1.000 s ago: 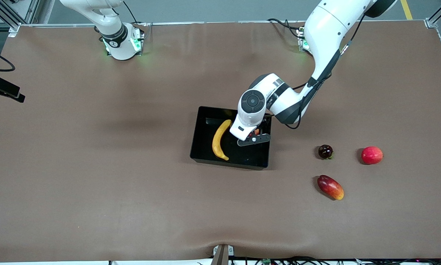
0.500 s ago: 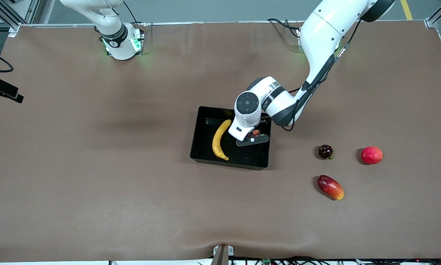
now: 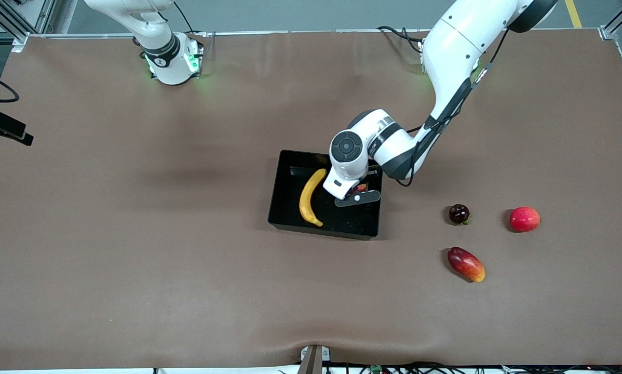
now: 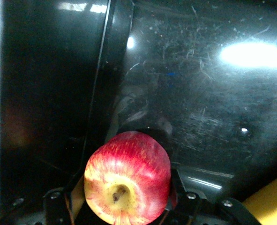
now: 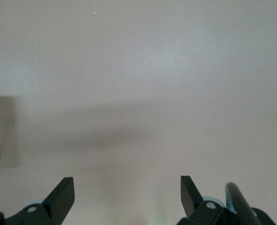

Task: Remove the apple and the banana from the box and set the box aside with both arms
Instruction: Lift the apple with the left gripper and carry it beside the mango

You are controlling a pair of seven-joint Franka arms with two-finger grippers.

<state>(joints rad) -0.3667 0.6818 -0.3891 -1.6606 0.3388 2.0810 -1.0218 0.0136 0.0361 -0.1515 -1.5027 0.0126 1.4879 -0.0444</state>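
The black box (image 3: 322,230) sits mid-table with the yellow banana (image 3: 309,198) lying in it. My left gripper (image 3: 356,191) is low inside the box, at the end toward the left arm, beside the banana. It is shut on the red apple (image 3: 361,187). In the left wrist view the apple (image 4: 127,177) sits between the fingers with its yellow stem dimple facing the camera, over the glossy box floor (image 4: 194,93). A bit of the banana (image 4: 271,209) shows at the edge. My right gripper (image 5: 127,185) is open and empty, held high over bare table; the right arm waits.
Three fruits lie on the brown table toward the left arm's end: a dark round fruit (image 3: 459,213), a pinkish-red round fruit (image 3: 524,218), and a red-orange mango (image 3: 465,264) nearer the front camera.
My left gripper has moved down slightly inside the box and closed on the apple. The right arm has not moved.
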